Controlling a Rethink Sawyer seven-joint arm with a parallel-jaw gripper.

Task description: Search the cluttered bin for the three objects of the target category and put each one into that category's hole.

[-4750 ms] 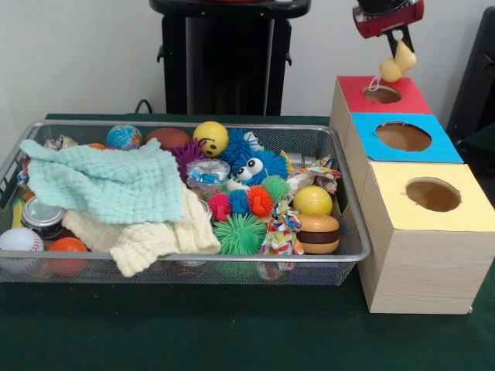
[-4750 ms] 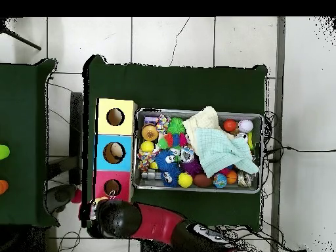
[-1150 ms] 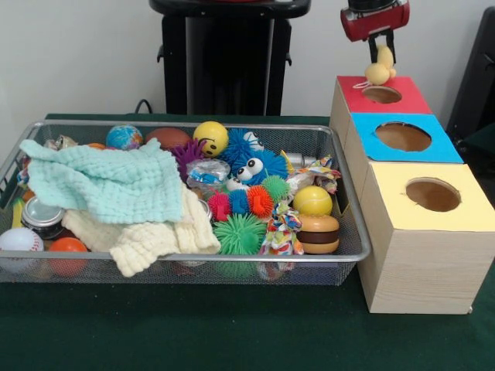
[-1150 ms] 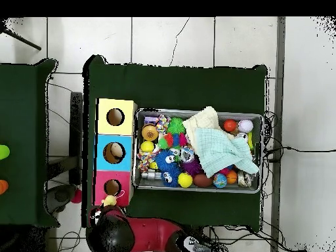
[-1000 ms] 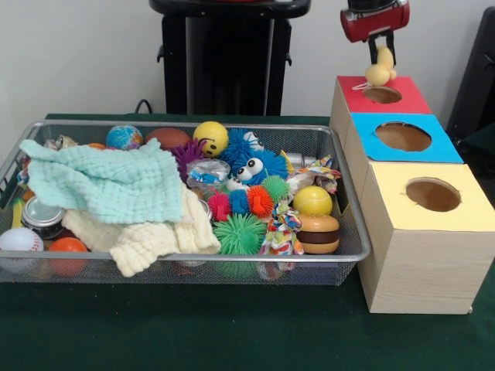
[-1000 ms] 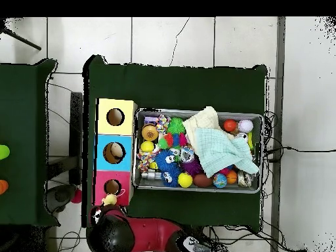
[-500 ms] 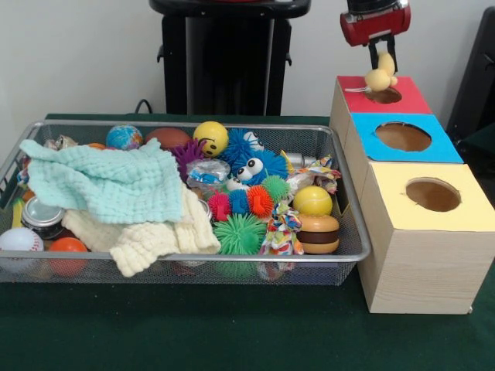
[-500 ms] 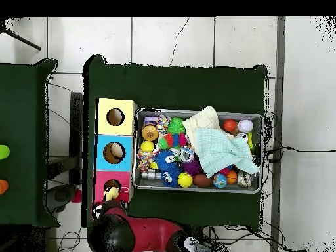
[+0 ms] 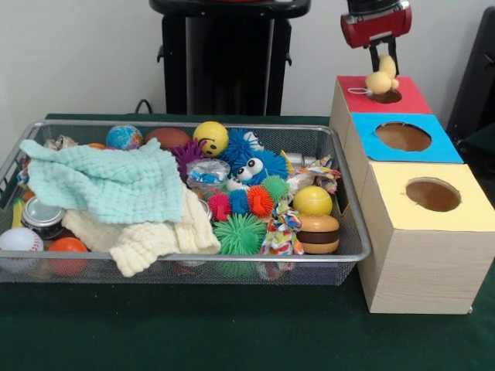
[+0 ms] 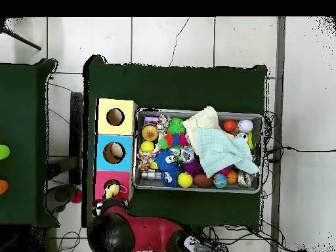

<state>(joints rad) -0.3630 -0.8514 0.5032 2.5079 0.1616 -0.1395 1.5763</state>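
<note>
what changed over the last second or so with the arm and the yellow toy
The claw, shut on the pale yellow toy, carried it from the red box's far edge to just above the round hole in the red top. It has not let go. The wire basket, its cloths and balls, and the blue and yellow boxes stayed as they were.

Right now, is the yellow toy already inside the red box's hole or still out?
Still out: the yellow toy hangs in the gripper just above the hole in the red box.
</note>
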